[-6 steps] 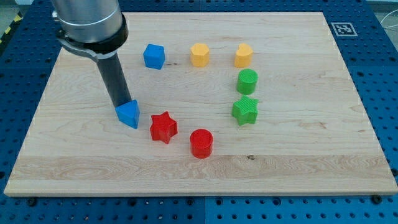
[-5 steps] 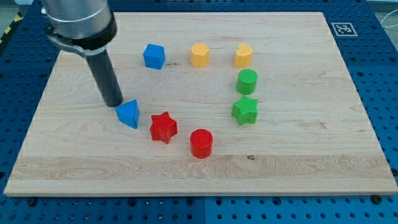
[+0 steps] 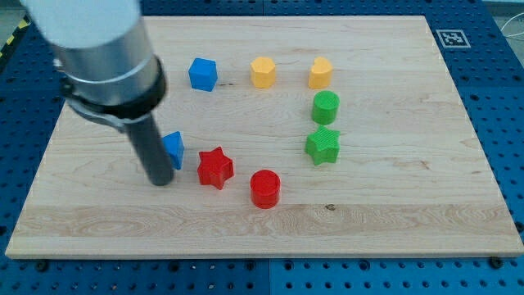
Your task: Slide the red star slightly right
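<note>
My tip [image 3: 160,180], a bare rod holding nothing, rests on the board just left of the red star [image 3: 215,167]. The star lies directly to its right. A blue block [image 3: 173,147], partly hidden, sits just behind the rod.

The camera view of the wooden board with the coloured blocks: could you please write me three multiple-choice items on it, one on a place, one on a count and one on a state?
1. Where is my tip relative to the red star-shaped block?
A. at the view's left of it
B. at the view's right of it
C. on top of it

2. How many yellow blocks are on the wooden board?
A. one
B. two
C. three

3. Is my tip touching the red star-shaped block?
A. yes, pressed against it
B. no, bare wood lies between them
C. it cannot be seen

Key: 1 A, the rod's end stands left of the star, beside the blue triangular block. 2 B, two yellow blocks near the view's top. 3 B, a gap shows.
</note>
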Robot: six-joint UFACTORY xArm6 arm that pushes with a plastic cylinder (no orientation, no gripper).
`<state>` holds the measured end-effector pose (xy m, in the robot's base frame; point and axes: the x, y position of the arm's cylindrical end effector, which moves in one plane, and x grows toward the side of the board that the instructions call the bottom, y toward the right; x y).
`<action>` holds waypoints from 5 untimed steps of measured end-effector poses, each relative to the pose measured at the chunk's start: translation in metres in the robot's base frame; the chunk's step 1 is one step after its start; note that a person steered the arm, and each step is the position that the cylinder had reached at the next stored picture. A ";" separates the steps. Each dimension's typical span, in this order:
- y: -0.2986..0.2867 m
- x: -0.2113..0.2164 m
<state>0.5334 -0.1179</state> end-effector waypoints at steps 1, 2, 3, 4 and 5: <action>0.032 0.004; 0.041 0.004; 0.045 0.004; 0.045 0.004; -0.010 0.008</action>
